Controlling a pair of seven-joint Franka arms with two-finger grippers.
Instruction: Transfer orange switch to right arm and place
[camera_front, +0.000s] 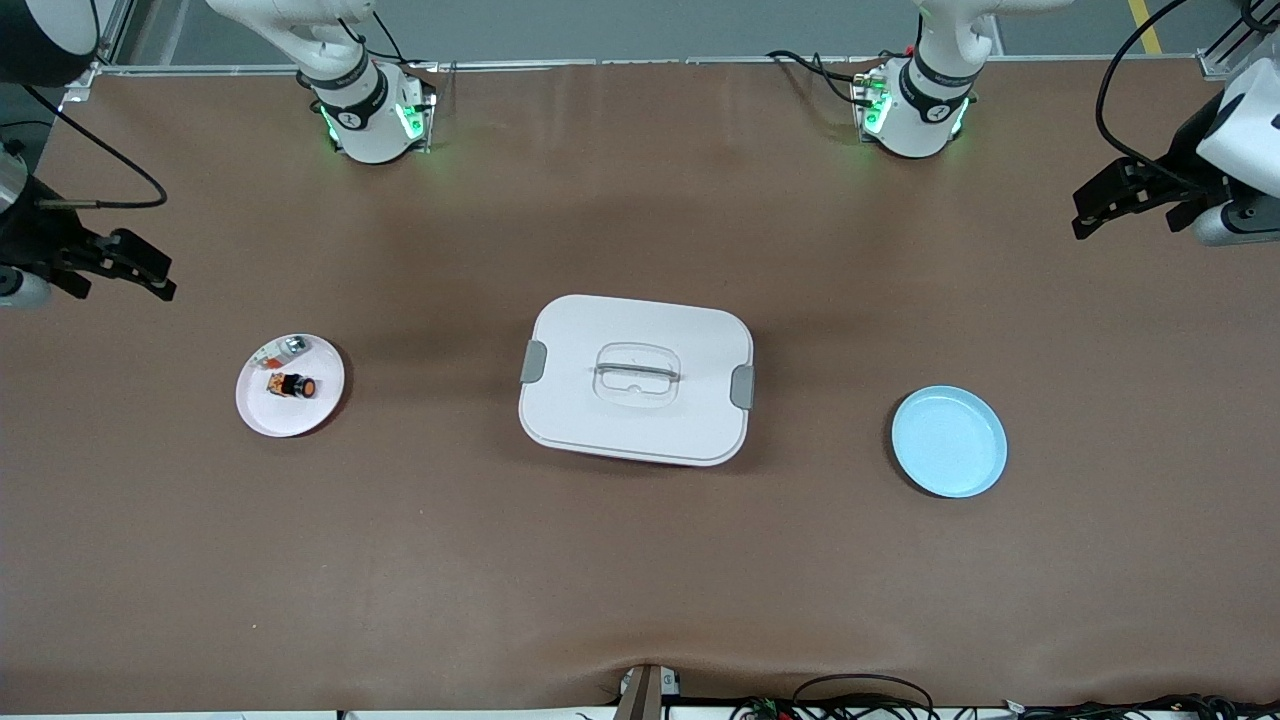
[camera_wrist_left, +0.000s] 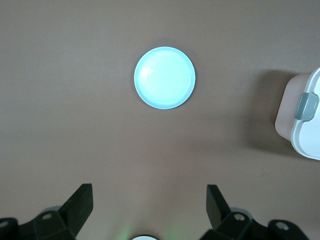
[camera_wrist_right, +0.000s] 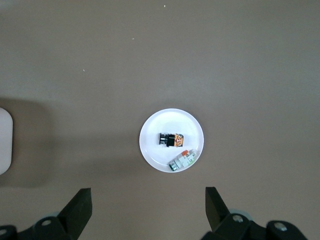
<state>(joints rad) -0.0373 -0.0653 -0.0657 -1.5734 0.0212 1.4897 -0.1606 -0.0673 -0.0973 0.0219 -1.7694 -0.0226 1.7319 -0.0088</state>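
Orange-banded, the tiny black orange switch lies on a small white plate near the table's right-arm end, beside a pale silver part. Both grippers, right and left, hang wide open and empty at the table's ends. Best approach: descend centred, pinching the switch's body.

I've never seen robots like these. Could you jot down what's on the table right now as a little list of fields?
orange switch: lying on the white plate, at the right arm's end of the table
silver-white part: same plate, beside the switch, farther from the front camera
white lidded box: mid-table, lid on, grey latches
blue plate: at the left arm's end, nothing on it
right tool: open, holding nothing, up near the white plate
left tool: open, holding nothing, up near the blue plate
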